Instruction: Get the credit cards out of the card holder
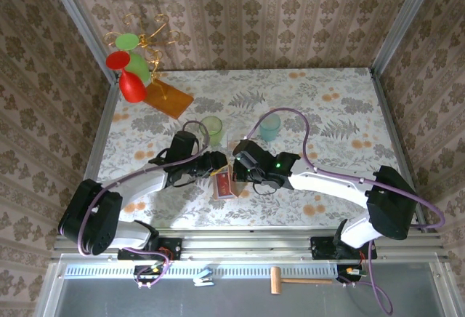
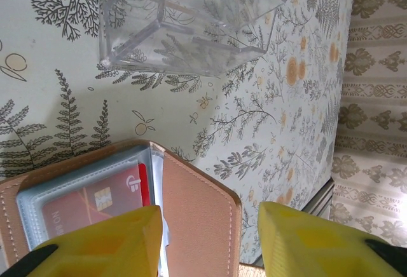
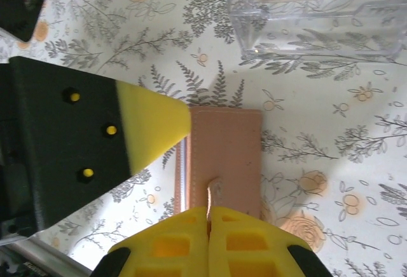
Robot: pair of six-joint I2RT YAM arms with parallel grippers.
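Beneath left end effector (image 2: 206,244); card holder (image 2: 198,206).

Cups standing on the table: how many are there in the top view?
2. A pale green cup stands near the middle of the view; a teal cup stands to its right, apart from it. Others may be hidden.

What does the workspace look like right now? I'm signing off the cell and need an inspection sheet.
Surface: floral tablecloth, flat.
Job's things: card holder open on the cloth; red credit card in its clear pocket.
Clutter: clear box, green cup, teal cup, orange board, coloured glasses.
Grippers: left gripper open, astride the holder's flap; right gripper shut at the holder's edge.
Cables: purple cables, loose loops.
Surroundings: patterned walls; mallet off the cloth, near side.
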